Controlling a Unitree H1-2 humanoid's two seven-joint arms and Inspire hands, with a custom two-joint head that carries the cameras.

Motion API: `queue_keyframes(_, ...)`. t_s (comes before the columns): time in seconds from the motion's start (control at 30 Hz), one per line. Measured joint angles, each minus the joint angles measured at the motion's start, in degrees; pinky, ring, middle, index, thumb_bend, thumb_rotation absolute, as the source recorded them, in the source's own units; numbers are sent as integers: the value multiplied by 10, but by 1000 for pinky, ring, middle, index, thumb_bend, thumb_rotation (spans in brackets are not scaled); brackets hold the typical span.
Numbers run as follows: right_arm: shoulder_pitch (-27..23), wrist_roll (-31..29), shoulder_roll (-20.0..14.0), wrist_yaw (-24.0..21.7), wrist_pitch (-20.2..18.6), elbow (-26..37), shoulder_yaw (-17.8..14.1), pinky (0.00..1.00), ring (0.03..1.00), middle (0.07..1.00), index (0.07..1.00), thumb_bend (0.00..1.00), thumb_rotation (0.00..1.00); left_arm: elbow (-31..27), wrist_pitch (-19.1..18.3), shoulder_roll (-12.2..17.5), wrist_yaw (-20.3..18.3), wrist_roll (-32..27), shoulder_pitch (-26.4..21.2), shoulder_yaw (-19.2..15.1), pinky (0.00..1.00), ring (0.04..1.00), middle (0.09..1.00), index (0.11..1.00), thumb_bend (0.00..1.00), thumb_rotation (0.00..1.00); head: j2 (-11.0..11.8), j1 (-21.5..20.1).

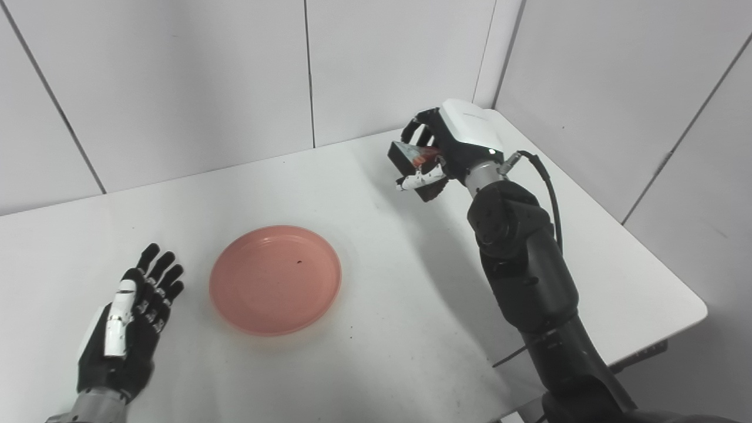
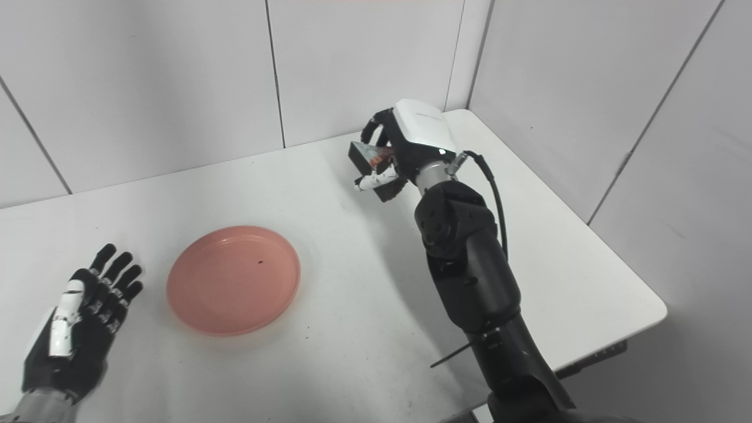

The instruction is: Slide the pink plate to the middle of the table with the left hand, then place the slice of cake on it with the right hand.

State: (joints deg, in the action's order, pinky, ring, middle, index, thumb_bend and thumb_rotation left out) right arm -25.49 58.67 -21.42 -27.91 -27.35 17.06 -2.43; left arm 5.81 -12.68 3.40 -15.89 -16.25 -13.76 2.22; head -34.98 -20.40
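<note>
Left eye view: right hand (image 1: 443,150) grasps the slice of cake (image 1: 411,157) above the far table (image 1: 382,329); left hand (image 1: 132,314) lies released, fingers spread, left of the pink plate (image 1: 275,279).

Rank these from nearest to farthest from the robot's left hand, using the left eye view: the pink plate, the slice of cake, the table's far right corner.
1. Pink plate, just to the right of the left hand.
2. Slice of cake, held above the table in the right hand.
3. Table's far right corner, behind the right hand.
</note>
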Motion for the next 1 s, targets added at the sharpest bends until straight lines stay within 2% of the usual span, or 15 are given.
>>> queue_keyframes(0.07,-7,3,5,-3,0,0,29,289,374,424,531,522,0,-1,0,-3,6,4,1,1,971,954,961,952,370,1000,0,12)
queue_keyframes(0.17,-15,2,17,-4,0,-1,53,291,373,422,530,522,0,-1,1,-9,9,9,1,3,961,948,954,941,371,1000,0,12)
queue_keyframes(0.2,-17,2,20,-4,0,-3,60,286,365,421,532,522,0,-2,1,-13,10,13,1,5,957,944,950,937,370,1000,2,37)
queue_keyframes(0.3,-28,-2,29,-3,1,-8,87,276,356,415,531,521,0,-2,2,-22,23,24,0,8,950,935,941,930,371,1000,3,52)
queue_keyframes(0.4,-38,-1,45,-1,1,-18,112,269,354,411,530,521,0,-4,2,-34,32,34,0,16,953,936,942,931,362,1000,1,87)
queue_keyframes(0.5,-41,-5,55,-1,1,-24,129,276,360,412,530,521,0,-4,2,-43,39,43,0,23,948,936,941,931,362,1000,1,87)
queue_keyframes(0.6,-47,-16,65,4,6,-39,146,285,369,414,532,521,0,3,6,-44,44,54,-2,28,944,936,941,935,374,1000,-2,127)
queue_keyframes(0.7,-49,-25,74,15,10,-51,159,287,366,413,532,520,0,11,9,-51,49,57,-8,31,940,934,942,933,371,1000,-3,129)
queue_keyframes(0.73,-50,-28,76,19,14,-57,165,285,363,412,531,520,0,12,10,-54,52,60,-8,32,939,933,942,932,370,1000,-5,150)
queue_keyframes(0.87,-53,-39,90,33,24,-83,192,273,350,404,524,521,0,21,11,-67,63,69,-15,35,947,938,948,933,367,1000,-12,178)
queue_keyframes(1.0,-53,-44,100,41,31,-87,213,252,331,400,521,521,0,31,13,-80,66,76,-22,37,948,930,941,924,349,1000,-13,184)
